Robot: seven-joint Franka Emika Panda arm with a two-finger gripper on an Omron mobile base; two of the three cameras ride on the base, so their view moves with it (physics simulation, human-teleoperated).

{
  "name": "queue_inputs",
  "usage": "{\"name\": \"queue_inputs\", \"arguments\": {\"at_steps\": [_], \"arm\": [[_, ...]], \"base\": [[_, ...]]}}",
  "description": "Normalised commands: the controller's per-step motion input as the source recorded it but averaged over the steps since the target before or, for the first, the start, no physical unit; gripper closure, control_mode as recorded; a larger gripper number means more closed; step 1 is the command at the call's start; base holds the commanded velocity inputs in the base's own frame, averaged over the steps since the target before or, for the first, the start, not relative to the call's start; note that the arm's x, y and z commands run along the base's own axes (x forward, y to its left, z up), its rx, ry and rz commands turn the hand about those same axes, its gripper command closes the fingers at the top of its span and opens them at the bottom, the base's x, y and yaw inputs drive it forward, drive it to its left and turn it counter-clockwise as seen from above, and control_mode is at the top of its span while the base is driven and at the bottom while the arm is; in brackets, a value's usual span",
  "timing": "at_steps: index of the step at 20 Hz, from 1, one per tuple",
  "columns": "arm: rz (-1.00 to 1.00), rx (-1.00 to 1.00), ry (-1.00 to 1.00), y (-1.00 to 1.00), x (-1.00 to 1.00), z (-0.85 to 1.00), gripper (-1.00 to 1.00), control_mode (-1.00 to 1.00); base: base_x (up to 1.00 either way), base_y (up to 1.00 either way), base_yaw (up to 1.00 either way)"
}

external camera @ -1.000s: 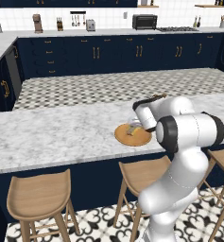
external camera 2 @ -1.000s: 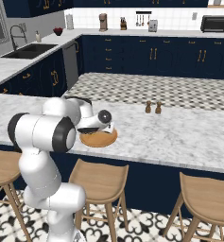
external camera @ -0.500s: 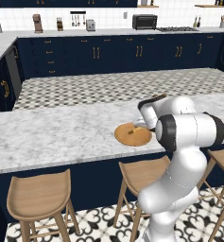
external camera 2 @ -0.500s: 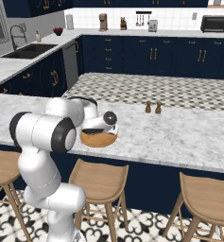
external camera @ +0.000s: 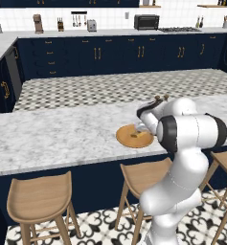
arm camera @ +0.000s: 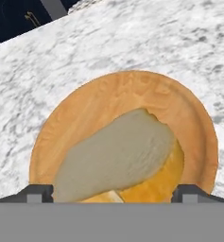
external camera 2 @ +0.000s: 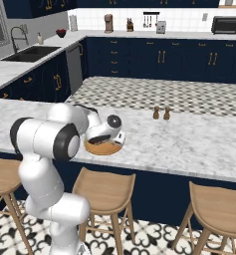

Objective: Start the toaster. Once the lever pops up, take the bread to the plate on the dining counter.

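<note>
In the left base view, a wooden stool [external camera: 40,198] stands at the near side of the dining counter [external camera: 52,136], whose marble top runs across the picture. Further right on that top lies the plate [external camera: 127,139], and the bread [external camera: 139,135] is held over its right part, in the gripper [external camera: 142,127]. The white arm rises from the lower right and bends over the counter edge, so the hand hides part of the plate. Behind the hand, two small brown shakers [external camera: 161,98] stand on the counter. Far back on the rear worktop, the toaster [external camera: 91,25] sits left of a black toaster oven [external camera: 146,22].

In the right base view, a sink [external camera 2: 31,52] lies in the side worktop at the left. The arm stands at the lower left, and its hand hangs low over the plate [external camera 2: 103,148] near the counter's front edge. The shakers [external camera 2: 161,113] stand well apart from the plate, to its right. A stool [external camera 2: 221,211] shows at the lower right.

In the hand view, the plate [arm camera: 85,108] lies flat on the marble and the bread [arm camera: 118,156] is held above it, toward the lower part of the picture, its pale face up and golden crust at the right. The two dark fingertips [arm camera: 35,193] stand wide apart at the bottom corners, either side of the slice, and clamp it.
</note>
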Motion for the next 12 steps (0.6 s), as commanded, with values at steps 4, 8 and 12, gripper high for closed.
{"name": "queue_inputs", "arguments": {"at_steps": [4, 8, 12], "arm": [[-0.01, -0.11, 0.27, 0.0, 0.0, 0.45, -1.0, -1.0], [0.0, -0.06, 0.23, 0.0, 0.0, 0.71, -1.0, -1.0], [0.0, 0.0, 0.16, 0.0, 0.0, 0.77, -1.0, -1.0]], "base": [[0.0, 0.0, 0.0], [0.0, 0.0, 0.0], [0.0, 0.0, 0.0]]}}
